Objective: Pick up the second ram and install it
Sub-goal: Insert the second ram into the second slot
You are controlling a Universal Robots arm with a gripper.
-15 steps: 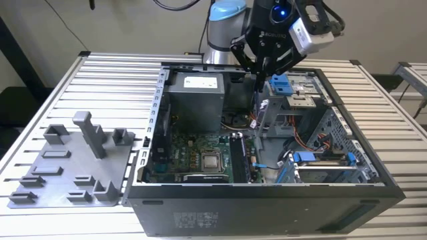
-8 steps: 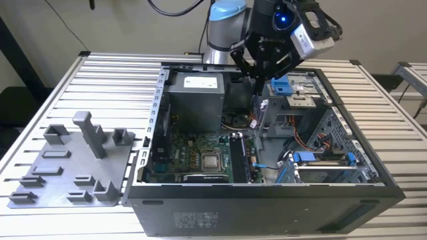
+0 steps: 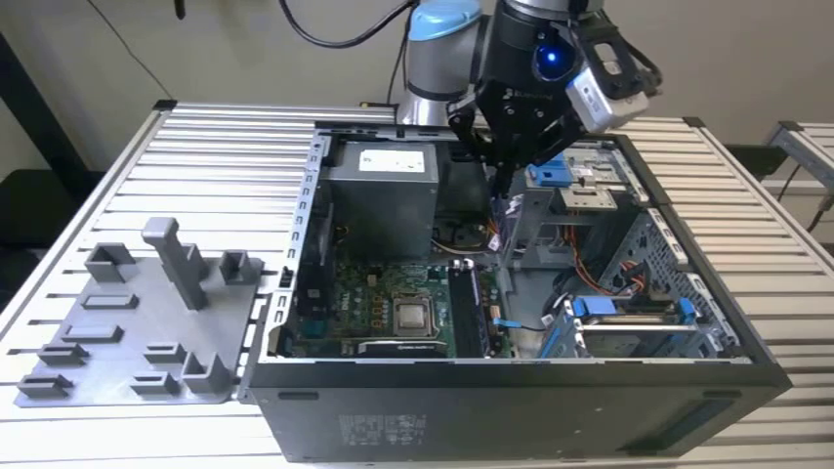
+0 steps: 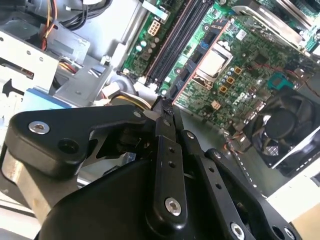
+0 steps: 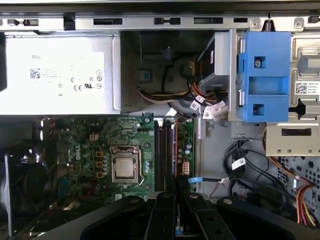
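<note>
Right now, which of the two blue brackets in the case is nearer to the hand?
The far blue bracket, in the exterior view right of the hand; the near blue bracket sits by the case's front edge.

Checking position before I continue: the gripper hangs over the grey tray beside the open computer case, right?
No. The exterior view shows the gripper hanging over the open computer case itself; the grey tray lies beside it.
</note>
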